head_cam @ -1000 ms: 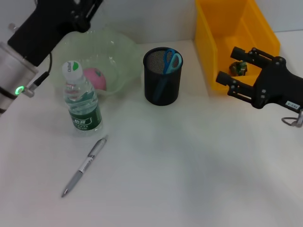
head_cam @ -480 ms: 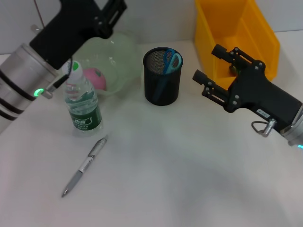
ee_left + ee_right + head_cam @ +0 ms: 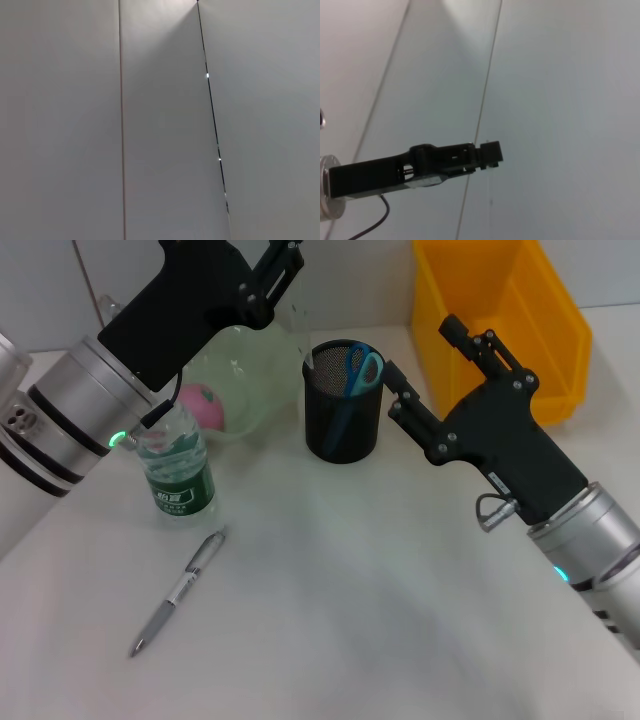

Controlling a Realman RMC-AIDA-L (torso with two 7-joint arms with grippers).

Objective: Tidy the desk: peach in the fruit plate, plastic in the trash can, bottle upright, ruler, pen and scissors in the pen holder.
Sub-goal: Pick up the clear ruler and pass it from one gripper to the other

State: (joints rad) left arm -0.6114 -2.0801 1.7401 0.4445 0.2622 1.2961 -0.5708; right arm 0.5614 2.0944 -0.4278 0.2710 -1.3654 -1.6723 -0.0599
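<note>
My left gripper (image 3: 288, 255) is raised at the back, just left of the black mesh pen holder (image 3: 342, 420). It looks shut on a clear ruler (image 3: 303, 325) whose lower end hangs at the holder's rim. Blue scissors (image 3: 362, 368) stand inside the holder. Right of the holder, my right gripper (image 3: 420, 348) is open and holds nothing. The peach (image 3: 203, 405) lies in the green fruit plate (image 3: 245, 365). A bottle (image 3: 178, 468) stands upright in front of it. On the table lies the silver pen (image 3: 180, 590). The plastic is hidden.
The yellow trash can (image 3: 520, 300) stands at the back right, partly behind my right arm. The left wrist view shows only a wall. In the right wrist view the left arm (image 3: 420, 167) shows against the wall.
My left gripper has swung right from the plate to the pen holder. My right gripper has moved left, out of the yellow trash can and toward the pen holder.
</note>
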